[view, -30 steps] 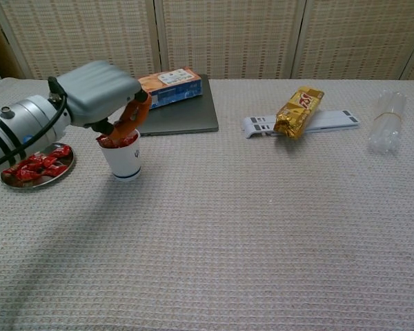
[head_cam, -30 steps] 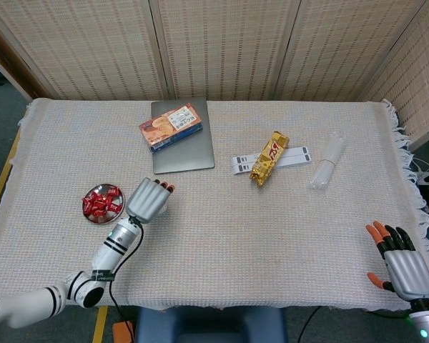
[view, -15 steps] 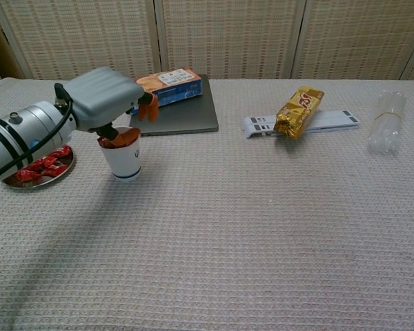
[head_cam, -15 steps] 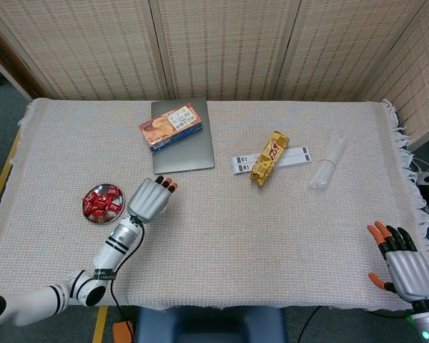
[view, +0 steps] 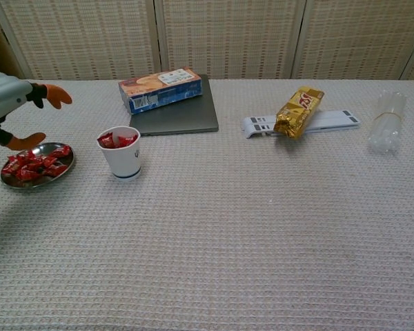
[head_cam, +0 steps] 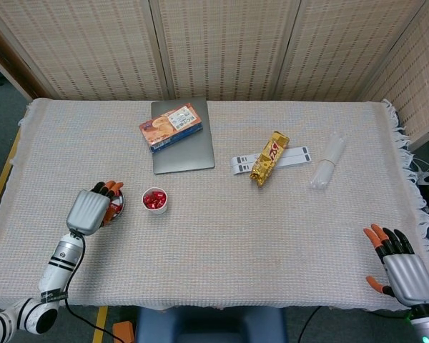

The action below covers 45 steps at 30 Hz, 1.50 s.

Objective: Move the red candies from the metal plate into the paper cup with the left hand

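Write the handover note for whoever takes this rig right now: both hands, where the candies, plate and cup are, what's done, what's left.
Left hand: over the metal plate, fingers apart, nothing visibly held.
Right hand: at the table's near right corner, fingers spread, holding nothing.
Paper cup: upright just right of the plate, with some red candies already showing at its rim.
Red candies: a pile remains on the plate.
Done: part of the candies are in the cup.
Left: pick the rest off the plate with the left hand and drop them in the cup.

Biscuit box (head_cam: 171,126) atop laptop (head_cam: 183,146)
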{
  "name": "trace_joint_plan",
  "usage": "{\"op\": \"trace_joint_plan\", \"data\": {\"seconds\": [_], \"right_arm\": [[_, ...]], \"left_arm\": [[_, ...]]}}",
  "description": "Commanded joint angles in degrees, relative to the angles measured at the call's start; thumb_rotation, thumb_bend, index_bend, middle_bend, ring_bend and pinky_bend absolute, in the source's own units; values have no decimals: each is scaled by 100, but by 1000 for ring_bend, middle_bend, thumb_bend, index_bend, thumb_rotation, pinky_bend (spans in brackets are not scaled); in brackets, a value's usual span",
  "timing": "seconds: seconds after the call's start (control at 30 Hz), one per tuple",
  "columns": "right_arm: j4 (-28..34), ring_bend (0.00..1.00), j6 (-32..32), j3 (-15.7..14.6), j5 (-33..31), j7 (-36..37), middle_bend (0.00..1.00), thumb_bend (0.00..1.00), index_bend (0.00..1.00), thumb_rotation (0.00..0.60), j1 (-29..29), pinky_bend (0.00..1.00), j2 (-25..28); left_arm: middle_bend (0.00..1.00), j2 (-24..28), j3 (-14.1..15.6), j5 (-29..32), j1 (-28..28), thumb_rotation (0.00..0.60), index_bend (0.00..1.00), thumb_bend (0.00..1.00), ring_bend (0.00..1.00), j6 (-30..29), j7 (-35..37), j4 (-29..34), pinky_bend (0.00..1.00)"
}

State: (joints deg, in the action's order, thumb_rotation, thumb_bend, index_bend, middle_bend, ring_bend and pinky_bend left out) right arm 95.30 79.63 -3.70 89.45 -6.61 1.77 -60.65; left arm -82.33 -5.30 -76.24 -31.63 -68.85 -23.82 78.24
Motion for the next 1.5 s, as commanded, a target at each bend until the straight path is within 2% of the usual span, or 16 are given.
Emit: {"op": "trace_joint_plan", "data": {"seconds": [0.03,0.37,0.63,0.9,1.3,1.5], "right_arm": [[5,0,44,-50,121,-28,0,111,0,600,-9,0,-21],[-55,0,221,-136,410,86,0,111,0,600,-59,0,-2],[-41,0,229,-127,389,55,0,111,0,600,-73,0,-10],[-27,0,127,-93,293,-19,0,111,0,600,-37,0,-32],[1,0,-19,-62,164,-113,0,111,0,600,17,0,-57],[4,0,-52,-54,129,-123,0,111,0,600,31,0,-59]], "left_arm": [[156,44,168,354,148,600,133,396,205,343,-12,-275,1000],[147,-650,244,542,148,600,129,392,209,736,-136,-1296,1000],[202,-1047,174,597,47,600,181,395,303,919,-346,-1890,1000],[294,-1068,75,584,-14,600,250,396,415,998,-264,-1960,1000],[349,-1007,-87,821,-181,600,311,401,424,1352,-465,-1801,1000],[440,-906,-154,949,-228,600,399,402,470,1421,-538,-1613,1000]]}}
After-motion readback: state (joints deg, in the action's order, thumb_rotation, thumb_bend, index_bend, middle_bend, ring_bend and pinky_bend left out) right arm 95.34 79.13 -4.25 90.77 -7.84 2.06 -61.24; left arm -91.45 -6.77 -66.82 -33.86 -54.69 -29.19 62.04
